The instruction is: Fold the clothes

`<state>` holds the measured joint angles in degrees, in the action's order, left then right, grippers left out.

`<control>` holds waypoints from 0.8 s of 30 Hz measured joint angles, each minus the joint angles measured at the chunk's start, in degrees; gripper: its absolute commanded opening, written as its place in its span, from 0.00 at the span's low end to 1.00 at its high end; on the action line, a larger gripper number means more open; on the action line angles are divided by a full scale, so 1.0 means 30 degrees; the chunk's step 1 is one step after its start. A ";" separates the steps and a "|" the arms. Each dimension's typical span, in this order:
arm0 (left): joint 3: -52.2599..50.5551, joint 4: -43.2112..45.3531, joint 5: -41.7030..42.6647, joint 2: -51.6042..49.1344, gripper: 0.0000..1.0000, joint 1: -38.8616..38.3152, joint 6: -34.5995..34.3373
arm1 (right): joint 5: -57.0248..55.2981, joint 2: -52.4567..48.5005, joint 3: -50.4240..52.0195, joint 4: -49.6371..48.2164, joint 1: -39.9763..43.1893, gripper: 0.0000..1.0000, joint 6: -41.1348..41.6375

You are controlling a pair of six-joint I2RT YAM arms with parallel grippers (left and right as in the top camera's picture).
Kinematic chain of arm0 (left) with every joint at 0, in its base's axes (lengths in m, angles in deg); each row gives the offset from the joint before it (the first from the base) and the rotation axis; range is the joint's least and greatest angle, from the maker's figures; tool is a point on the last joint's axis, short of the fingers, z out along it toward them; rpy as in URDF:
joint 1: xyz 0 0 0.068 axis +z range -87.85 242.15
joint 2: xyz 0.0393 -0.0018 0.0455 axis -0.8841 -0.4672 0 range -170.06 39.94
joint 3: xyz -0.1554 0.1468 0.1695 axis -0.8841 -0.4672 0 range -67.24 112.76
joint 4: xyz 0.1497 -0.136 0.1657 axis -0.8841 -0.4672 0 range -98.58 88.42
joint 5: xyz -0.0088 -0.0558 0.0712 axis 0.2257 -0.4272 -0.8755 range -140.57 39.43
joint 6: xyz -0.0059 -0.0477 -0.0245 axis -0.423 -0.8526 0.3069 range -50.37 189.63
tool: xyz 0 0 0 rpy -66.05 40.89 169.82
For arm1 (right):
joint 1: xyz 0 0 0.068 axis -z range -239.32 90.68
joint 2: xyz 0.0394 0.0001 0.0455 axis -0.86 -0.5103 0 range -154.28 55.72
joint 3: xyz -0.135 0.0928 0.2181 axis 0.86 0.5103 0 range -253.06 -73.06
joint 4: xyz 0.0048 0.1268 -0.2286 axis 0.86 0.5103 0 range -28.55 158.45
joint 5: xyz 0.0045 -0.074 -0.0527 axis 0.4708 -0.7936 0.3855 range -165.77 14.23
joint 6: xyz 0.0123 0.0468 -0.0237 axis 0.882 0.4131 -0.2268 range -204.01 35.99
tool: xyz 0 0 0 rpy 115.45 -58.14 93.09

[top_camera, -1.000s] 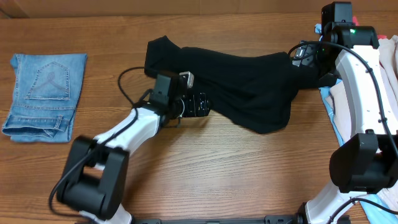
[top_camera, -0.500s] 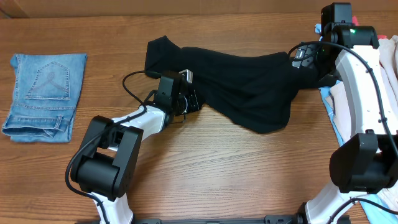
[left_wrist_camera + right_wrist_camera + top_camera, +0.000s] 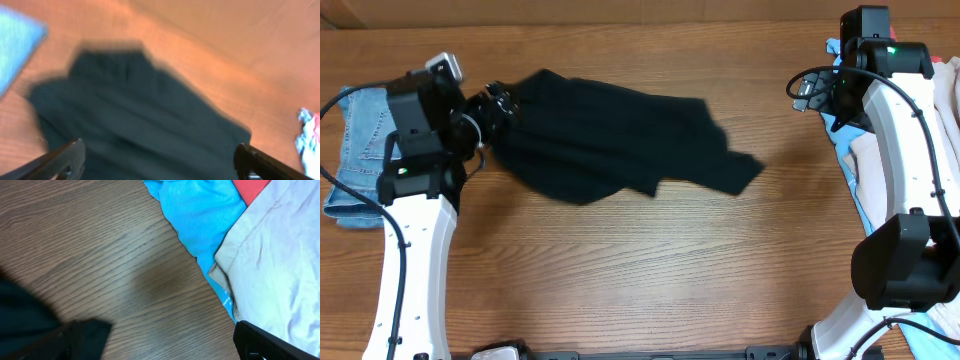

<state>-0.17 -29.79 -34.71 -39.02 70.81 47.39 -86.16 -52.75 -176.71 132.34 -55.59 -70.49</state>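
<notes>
The black T-shirt (image 3: 610,135) lies crumpled across the back middle of the table, stretched from left to right. It fills the lower middle of the blurred left wrist view (image 3: 140,120). My left gripper (image 3: 498,104) is at the shirt's left end, and its jaws (image 3: 160,160) are spread wide with the shirt beneath them. My right gripper (image 3: 817,93) is at the far right, apart from the shirt. Its jaws (image 3: 167,337) are open at the edge of the clothes pile.
Folded blue denim jeans (image 3: 350,150) lie at the far left, partly under my left arm, and show in the left wrist view (image 3: 17,40). A pile of clothes (image 3: 945,130) lies at the right edge: blue (image 3: 205,215), beige (image 3: 280,260) and red (image 3: 252,187) fabric.
The shirt has shifted far to the left and is free of the right gripper. My left arm has swung from the table's middle to the far left. The right arm has barely moved.
</notes>
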 measured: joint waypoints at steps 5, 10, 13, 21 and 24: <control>-0.0503 -0.5435 0.0219 -0.1683 1.00 -0.1188 0.0707 | 0.0022 0.0000 0.0000 0.0087 -0.0007 1.00 -0.0007; -0.0860 -0.9027 0.0270 -0.3993 1.00 -0.3126 0.0998 | 0.0022 0.0000 0.0000 0.0073 -0.0007 1.00 -0.0007; -0.1508 -0.9355 0.0350 -0.5450 0.95 -0.4495 0.0991 | 0.0022 0.0000 0.0000 0.0044 0.0000 1.00 -0.0007; -0.2164 -0.7417 -0.1013 -0.8182 0.89 -0.5610 -0.0954 | 0.0022 0.0000 0.0000 0.0066 0.0000 1.00 -0.0015; -0.2113 -0.6972 -0.1333 -0.8415 0.85 -0.5617 -0.1727 | 0.0022 0.0000 0.0000 0.0058 0.0000 1.00 -0.0007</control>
<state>-6.51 -50.71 -38.71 -64.27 53.96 42.21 -86.10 -52.75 -176.71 132.51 -55.59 -70.52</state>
